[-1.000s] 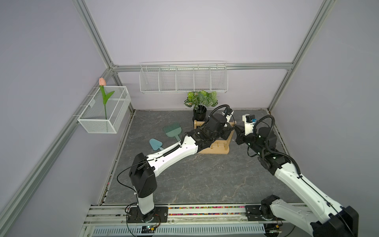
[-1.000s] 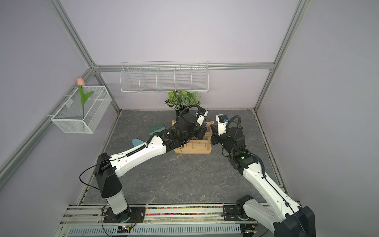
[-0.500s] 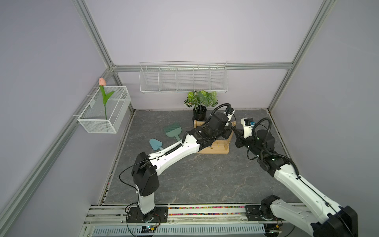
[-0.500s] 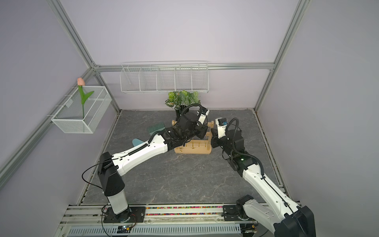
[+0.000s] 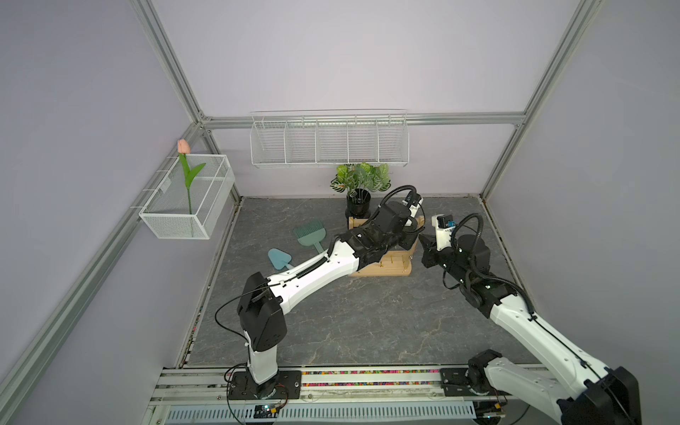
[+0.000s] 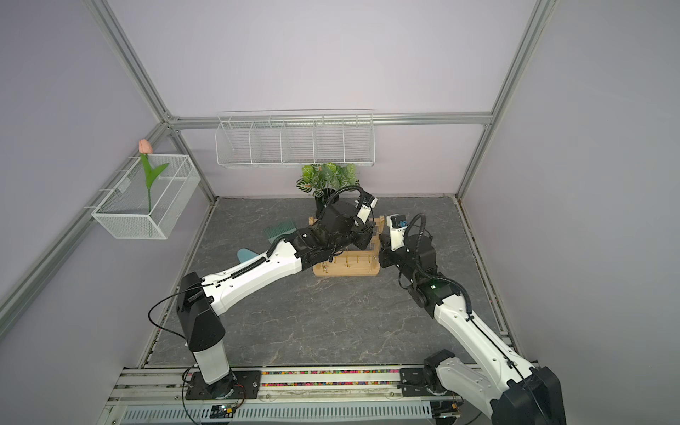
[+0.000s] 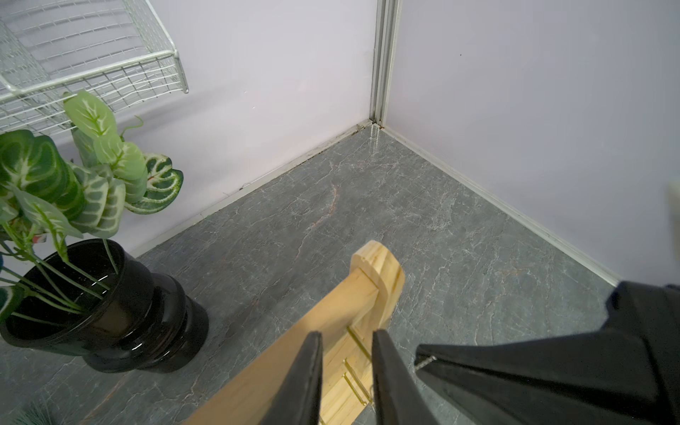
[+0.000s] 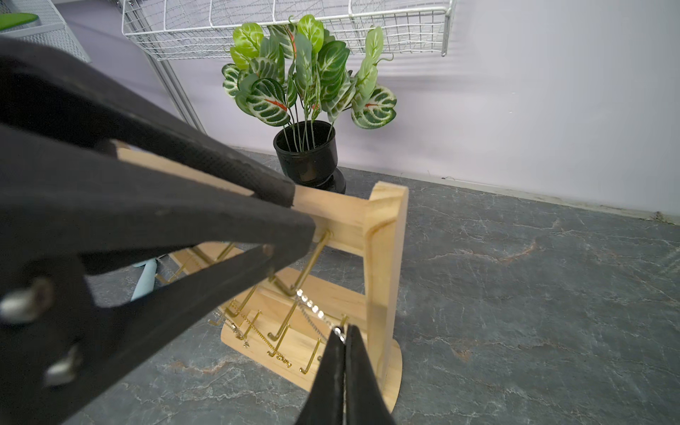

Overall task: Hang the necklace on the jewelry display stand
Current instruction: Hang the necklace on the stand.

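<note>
At the right end effector (image 8: pixel 344 331), clamped shut on a beaded necklace (image 8: pixel 312 307), pulled taut up to a gold hook (image 8: pixel 311 259) on the wooden jewelry display stand (image 8: pixel 382 257). Just beside, at the left end effector (image 7: pixel 347 338), parted a little, near the top bar (image 7: pixel 331 312). Standing upright on the grey surface (image 8: pixel 515 294), potted plant (image 8: pixel 309 73) behind.

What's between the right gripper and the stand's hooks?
The necklace, strung from the right gripper to a gold hook; the right wrist view shows it.
</note>
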Available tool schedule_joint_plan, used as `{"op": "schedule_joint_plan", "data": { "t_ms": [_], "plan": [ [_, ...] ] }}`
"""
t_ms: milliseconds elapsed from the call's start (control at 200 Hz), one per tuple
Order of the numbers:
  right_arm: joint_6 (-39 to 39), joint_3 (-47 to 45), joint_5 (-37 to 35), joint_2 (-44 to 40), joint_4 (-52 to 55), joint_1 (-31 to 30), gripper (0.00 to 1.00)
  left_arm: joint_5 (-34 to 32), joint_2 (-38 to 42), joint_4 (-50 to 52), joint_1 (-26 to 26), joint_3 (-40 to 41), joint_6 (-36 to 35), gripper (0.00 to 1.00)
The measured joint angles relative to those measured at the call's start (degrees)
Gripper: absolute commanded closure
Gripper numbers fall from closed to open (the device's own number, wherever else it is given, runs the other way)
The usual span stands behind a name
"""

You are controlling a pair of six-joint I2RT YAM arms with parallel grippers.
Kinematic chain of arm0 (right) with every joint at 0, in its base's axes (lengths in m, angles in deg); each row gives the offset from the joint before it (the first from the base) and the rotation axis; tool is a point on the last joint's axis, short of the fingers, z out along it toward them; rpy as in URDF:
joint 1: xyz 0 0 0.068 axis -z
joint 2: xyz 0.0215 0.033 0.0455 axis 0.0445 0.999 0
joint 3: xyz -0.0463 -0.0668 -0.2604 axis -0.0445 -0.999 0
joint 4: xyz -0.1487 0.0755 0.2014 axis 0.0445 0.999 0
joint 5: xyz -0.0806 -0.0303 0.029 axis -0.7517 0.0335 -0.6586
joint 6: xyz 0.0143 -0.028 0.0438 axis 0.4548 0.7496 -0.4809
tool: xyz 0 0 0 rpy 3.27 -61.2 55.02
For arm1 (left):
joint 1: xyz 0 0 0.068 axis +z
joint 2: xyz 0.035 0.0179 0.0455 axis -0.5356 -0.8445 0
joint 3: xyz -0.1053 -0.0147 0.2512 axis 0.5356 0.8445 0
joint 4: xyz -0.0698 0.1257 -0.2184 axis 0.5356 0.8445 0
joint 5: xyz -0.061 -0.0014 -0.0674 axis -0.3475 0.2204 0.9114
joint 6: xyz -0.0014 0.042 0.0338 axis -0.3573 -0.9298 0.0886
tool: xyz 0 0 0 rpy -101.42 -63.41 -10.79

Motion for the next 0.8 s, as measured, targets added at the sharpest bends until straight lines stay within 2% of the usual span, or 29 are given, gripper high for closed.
{"op": "schedule_joint_plan", "data": {
  "t_ms": [405,675,800],
  "plan": [
    [-0.42,-1.40,0.00,0.37,-0.02,0.07,0.93,0.50,1.79,0.74,0.02,0.15,1.05,0.62],
    [-0.59,-1.40,-0.15,0.46,-0.02,0.33,0.93,1.51,7.30,0.55,0.04,2.34,3.26,0.59],
    [-0.59,-1.53,-0.42,0.76,-0.07,0.37,0.93,1.31,11.50,0.04,0.02,6.32,6.12,0.60]
  ]
}}
